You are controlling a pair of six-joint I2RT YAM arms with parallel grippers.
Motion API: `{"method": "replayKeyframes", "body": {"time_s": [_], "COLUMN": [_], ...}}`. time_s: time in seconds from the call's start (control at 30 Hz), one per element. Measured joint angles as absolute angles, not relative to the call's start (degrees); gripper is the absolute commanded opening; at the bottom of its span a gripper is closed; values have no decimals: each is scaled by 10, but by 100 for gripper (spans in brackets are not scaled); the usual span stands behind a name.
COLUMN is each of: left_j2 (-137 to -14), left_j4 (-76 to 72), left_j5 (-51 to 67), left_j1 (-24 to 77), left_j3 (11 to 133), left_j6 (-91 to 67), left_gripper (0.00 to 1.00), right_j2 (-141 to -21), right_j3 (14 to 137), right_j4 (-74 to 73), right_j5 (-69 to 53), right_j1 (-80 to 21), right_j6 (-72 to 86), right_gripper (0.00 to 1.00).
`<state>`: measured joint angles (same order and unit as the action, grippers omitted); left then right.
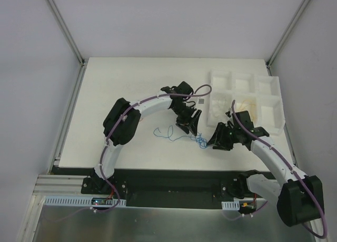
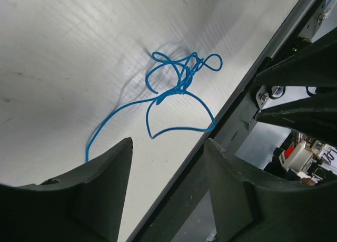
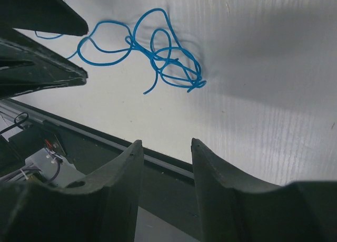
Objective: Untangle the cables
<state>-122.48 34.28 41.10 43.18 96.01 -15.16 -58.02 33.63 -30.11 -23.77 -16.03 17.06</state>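
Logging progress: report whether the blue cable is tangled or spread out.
Tangled. The blue cable crosses itself in several bunched loops; one long tail trails away across the table.

Cables (image 2: 179,84): smooth, slightly glossy blue plastic sheath, ahead of both jaws.
Table (image 2: 63,52): matt white, fine faint ribbing, beneath the jaws.
Left gripper (image 2: 167,147): matt dark plastic, slightly grainy.
Right gripper (image 3: 166,144): matt dark plastic, likewise.
Tray (image 1: 218,78): translucent whitish plastic, thin-walled compartments.
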Motion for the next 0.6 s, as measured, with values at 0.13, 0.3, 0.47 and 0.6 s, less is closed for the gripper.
{"method": "replayKeyframes", "body": {"time_s": [0.13, 0.3, 0.47, 0.6], "left_j2": [-1252, -1260, -1251, -1211], "left_j4": [343, 345, 342, 343], "left_j5": [416, 418, 416, 415], "left_j1": [444, 451, 450, 450], "left_j3": [973, 973, 963, 937], "left_j6": [-148, -144, -143, -148], "left_gripper": [35, 0, 0, 0], "right_j2": [-592, -624, -663, -692], "right_j3": [336, 336, 347, 378], "right_j4": [-302, -296, -294, -293], "right_j5": [-246, -252, -255, -245], "right_j1": [-160, -159, -162, -183], "right_j6": [169, 170, 170, 171], "right_gripper": [46, 53, 56, 56]}}
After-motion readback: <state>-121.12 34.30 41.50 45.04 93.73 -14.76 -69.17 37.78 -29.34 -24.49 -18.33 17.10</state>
